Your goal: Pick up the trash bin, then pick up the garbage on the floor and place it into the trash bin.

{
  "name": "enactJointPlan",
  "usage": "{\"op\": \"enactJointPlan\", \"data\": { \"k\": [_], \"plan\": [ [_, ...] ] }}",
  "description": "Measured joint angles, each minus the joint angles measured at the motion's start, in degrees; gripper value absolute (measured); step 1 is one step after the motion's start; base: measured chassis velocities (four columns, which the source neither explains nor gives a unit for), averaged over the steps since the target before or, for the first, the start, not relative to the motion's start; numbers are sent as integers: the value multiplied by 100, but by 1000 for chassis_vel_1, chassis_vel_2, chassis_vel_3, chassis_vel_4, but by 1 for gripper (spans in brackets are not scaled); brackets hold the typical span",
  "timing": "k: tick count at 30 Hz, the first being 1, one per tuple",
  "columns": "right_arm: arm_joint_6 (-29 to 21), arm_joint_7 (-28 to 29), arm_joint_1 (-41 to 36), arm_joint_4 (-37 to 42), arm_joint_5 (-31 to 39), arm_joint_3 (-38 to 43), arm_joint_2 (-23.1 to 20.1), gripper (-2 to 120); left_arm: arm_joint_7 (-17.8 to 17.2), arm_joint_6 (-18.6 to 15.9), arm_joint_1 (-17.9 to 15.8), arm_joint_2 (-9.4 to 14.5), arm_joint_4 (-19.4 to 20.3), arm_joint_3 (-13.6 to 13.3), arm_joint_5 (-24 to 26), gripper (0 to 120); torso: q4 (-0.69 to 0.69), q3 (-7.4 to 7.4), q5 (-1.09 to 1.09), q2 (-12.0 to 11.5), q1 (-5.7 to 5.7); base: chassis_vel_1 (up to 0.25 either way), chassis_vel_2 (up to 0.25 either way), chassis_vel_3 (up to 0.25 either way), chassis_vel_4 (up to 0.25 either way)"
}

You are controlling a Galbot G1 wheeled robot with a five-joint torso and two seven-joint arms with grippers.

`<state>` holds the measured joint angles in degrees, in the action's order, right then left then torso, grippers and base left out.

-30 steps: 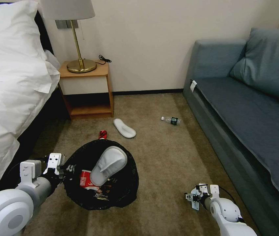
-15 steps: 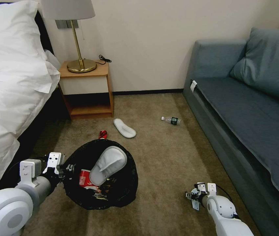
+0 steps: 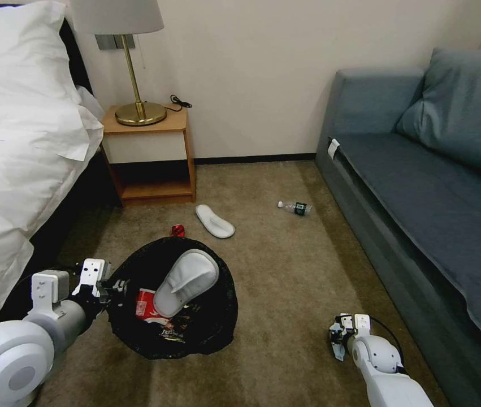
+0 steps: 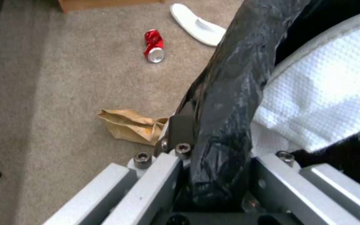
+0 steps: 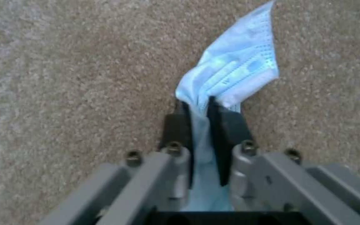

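The left gripper (image 4: 213,175) holds the trash bin (image 3: 206,333) off the floor, jaws clamped on its black-bagged rim; a white slipper (image 3: 186,282) and red paper cup (image 3: 145,304) lie inside. The right gripper (image 5: 200,125), low over the carpet (image 3: 291,271), pinches the pale blue mask (image 5: 234,72) between nearly closed jaws. A second slipper (image 3: 214,221), red can (image 4: 153,46), brown paper (image 4: 128,125) and clear bottle (image 3: 295,207) lie on the floor.

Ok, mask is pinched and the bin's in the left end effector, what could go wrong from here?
The right end effector pinches the mask by its bunched middle, but it may still slip free on the way over. The slipper lies just inside the bin's rim, so the mask could catch on it and slide off. The left end effector holds only the bin's bagged rim, which could tilt.
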<state>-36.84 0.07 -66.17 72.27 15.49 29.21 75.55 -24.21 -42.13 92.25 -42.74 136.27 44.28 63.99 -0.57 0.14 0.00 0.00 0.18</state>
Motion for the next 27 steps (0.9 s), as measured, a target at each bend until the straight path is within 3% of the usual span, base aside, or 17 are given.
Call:
{"op": "enactJointPlan", "data": {
  "k": [1,2,14,27],
  "plan": [
    [0,0,0,0,0,0,0,8,0,0,0,0,0,0,0,2,0,0,0,0,0,0,0,0,0],
    [10,17,9,-22,2,-4,5,1,1,0,-1,-2,5,8,6,2,0,0,0,-1,0,0,0,0,0],
    [202,139,-89,216,172,71,-81,0,9,0,19,-16,50,90,54,2,-1,1,1,0,0,0,0,0,0],
    [203,93,-238,1914,1305,302,-681,0,-18,0,-34,-208,38,47,9,2,0,0,0,-1,0,0,0,0,0]
  ]
}}
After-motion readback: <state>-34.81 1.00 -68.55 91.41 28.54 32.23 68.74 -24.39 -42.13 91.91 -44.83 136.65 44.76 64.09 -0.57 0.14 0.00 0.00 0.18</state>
